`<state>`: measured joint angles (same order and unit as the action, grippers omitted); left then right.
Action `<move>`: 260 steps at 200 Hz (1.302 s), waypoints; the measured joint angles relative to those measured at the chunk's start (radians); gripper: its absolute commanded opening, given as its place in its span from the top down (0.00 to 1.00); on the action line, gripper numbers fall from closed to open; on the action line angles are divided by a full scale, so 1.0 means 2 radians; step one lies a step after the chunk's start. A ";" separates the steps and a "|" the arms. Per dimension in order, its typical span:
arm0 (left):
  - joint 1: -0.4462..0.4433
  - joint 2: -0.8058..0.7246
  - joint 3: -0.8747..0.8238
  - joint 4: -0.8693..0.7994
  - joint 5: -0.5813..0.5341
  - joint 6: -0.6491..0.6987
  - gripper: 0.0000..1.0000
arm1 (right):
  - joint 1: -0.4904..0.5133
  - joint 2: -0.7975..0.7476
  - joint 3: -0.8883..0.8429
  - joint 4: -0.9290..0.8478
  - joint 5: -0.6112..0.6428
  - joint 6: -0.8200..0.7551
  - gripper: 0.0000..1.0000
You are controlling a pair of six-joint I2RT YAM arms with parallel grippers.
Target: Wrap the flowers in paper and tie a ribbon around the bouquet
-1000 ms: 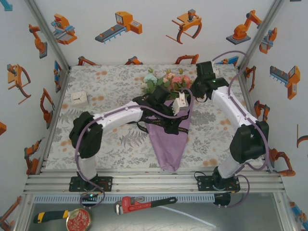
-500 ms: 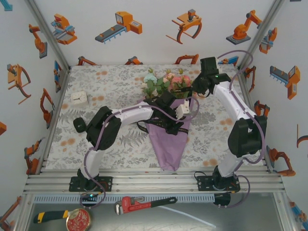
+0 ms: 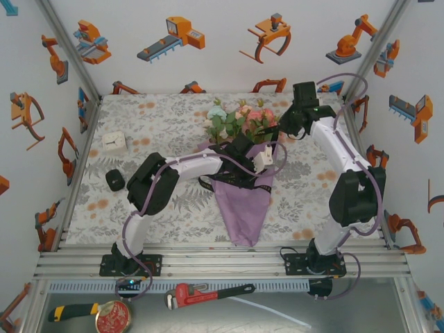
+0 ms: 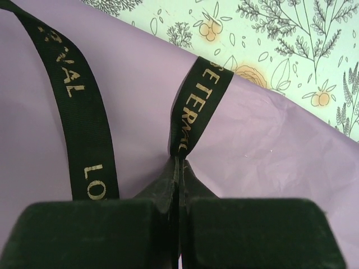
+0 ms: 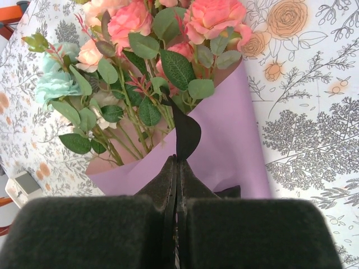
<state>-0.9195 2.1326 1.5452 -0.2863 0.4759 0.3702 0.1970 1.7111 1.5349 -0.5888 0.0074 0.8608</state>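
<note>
Where the left gripper (image 4: 178,163) meets the paper (image 4: 269,145), its jaws are pressed together on a fold of the ribbon (image 4: 193,103), a black band whose pale lettering reads "ETERNAL" on the pinched strand. A second strand lies beside it across the lilac sheet, showing "LO" nearest the gripper and "NAL" farther up. The right gripper (image 5: 177,159) is also closed, nipping a black ribbon end that rises in front of the stems. Beyond it the flowers (image 5: 174,67) — pink, peach and pale blue blooms with green leaves — stand in the lilac cone. Seen from above, the bouquet (image 3: 241,205) lies mid-table on the floral-printed cover (image 3: 159,118), with its blooms toward the far wall and its tip toward the arms' bases.
</note>
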 measured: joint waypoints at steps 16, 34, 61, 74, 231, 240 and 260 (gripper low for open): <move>0.003 -0.005 -0.006 0.011 0.001 -0.011 1.00 | -0.004 0.000 0.000 0.000 -0.006 0.000 1.00; 0.007 -0.020 -0.014 0.018 0.002 -0.019 1.00 | -0.007 0.000 -0.003 0.002 -0.028 -0.001 1.00; 0.016 -0.055 -0.028 0.043 0.009 -0.040 1.00 | -0.006 0.002 -0.033 0.029 -0.088 0.002 1.00; 0.021 -0.068 -0.033 0.062 0.018 -0.054 1.00 | -0.003 0.007 -0.056 0.040 -0.116 0.002 1.00; 0.046 -0.068 -0.034 0.103 0.054 -0.116 1.00 | 0.022 0.014 -0.150 -0.030 -0.271 -0.158 0.73; 0.048 -0.066 -0.034 0.107 0.056 -0.122 1.00 | 0.021 0.010 -0.149 -0.030 -0.271 -0.160 0.73; 0.052 -0.061 -0.034 0.118 0.060 -0.138 1.00 | 0.021 0.001 -0.149 -0.033 -0.271 -0.164 0.74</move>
<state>-0.8158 2.0102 1.4769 -0.0509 0.5964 0.0937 0.2394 1.7123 1.2377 -0.6552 -0.5346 0.5323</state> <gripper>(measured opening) 0.008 0.267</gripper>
